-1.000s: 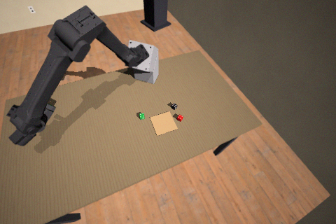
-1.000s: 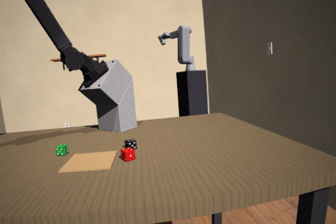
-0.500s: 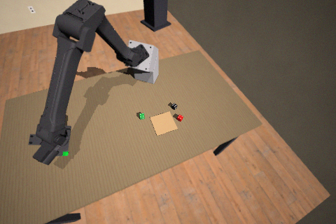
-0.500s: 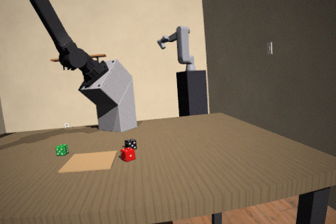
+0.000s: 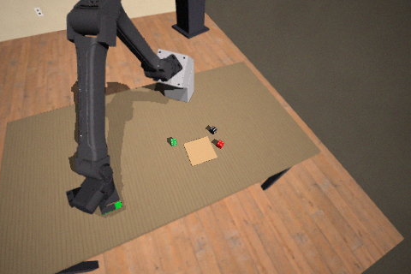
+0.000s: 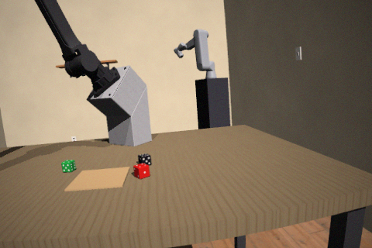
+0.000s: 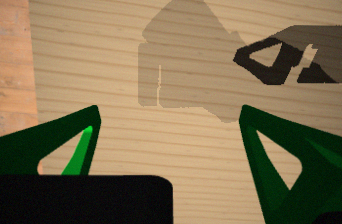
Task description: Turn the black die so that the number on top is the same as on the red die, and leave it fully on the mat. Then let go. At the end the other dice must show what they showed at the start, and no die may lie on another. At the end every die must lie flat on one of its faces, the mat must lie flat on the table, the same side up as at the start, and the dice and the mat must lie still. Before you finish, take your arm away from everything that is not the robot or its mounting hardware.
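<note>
While the surface (image 5: 252, 107) stretches wide around them, the arm (image 5: 91, 107) stands near its left edge, fingers spread open and holding nothing. Off the mat (image 5: 200, 151), beside its far corner, the black die (image 5: 212, 129) sits just behind the red die (image 5: 220, 144).

The black die (image 5: 212, 129) and red die (image 5: 219, 144) sit close together beside the mat's (image 5: 200, 151) far corner — little room between them. The green die (image 5: 173, 141) lies apart on the mat's other side. The grey base block (image 5: 181, 81) rises behind — well clear of all three.
</note>
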You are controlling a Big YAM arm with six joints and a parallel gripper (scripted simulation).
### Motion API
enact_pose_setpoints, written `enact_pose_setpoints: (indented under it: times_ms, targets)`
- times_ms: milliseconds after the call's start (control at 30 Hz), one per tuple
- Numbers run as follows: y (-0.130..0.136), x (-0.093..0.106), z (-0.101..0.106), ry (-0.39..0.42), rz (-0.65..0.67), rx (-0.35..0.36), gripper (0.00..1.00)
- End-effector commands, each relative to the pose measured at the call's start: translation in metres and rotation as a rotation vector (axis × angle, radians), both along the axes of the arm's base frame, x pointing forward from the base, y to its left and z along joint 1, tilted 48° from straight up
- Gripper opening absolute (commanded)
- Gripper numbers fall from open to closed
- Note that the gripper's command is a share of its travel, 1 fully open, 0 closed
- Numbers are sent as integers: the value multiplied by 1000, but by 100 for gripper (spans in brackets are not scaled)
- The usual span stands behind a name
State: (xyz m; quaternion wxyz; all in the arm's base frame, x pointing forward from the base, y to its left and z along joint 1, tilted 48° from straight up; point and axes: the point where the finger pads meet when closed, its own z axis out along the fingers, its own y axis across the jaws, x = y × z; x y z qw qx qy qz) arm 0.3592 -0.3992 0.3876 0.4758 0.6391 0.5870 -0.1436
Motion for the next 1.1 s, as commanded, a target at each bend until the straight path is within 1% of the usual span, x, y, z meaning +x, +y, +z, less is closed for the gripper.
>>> enact_pose_setpoints:
  times_ms: [0, 33, 67, 100, 133, 167, 200, 233, 333, 367, 467, 500, 533, 567, 600, 633, 667, 700, 733, 800, 867, 933, 967, 1000, 1033, 1067]
  targets:
    - [36, 31, 31, 2, 159, -113, 100]
    - [46, 40, 34, 0, 199, -131, 100]
    - [49, 43, 35, 0, 213, -137, 100]
    - [65, 57, 40, -3, 275, -165, 100]
    - [76, 65, 43, -6, 314, -184, 100]
    - [78, 67, 43, -6, 320, -187, 100]
    - [96, 80, 48, -11, 386, -220, 100]
    - [107, 87, 52, -14, 424, -239, 100]
    - [108, 87, 52, -15, 426, -240, 100]
    - [140, 106, 60, -25, 529, -296, 100]
    - [172, 121, 69, -39, 628, -353, 100]
    - [173, 121, 69, -39, 629, -354, 100]
    - [194, 129, 74, -49, 689, -392, 100]
    - [205, 133, 77, -55, 722, -412, 100]
    - [206, 133, 78, -56, 725, -415, 100]
    - [228, 140, 83, -68, 785, -454, 100]
    - [240, 143, 86, -75, 817, -477, 100]
    - [241, 143, 86, -75, 818, -477, 100]
    - [264, 148, 92, -90, 878, -521, 100]
    - [288, 151, 98, -107, 938, -567, 100]
    - [288, 151, 98, -107, 938, -567, 100]
    - [330, 154, 108, -140, 1038, -648, 100]
    - [341, 154, 111, -150, 1064, -671, 100]
    - [342, 154, 111, -151, 1066, -673, 100]
    - [364, 154, 117, -172, 1115, -717, 100]
    - [375, 153, 119, -182, 1138, -739, 100]
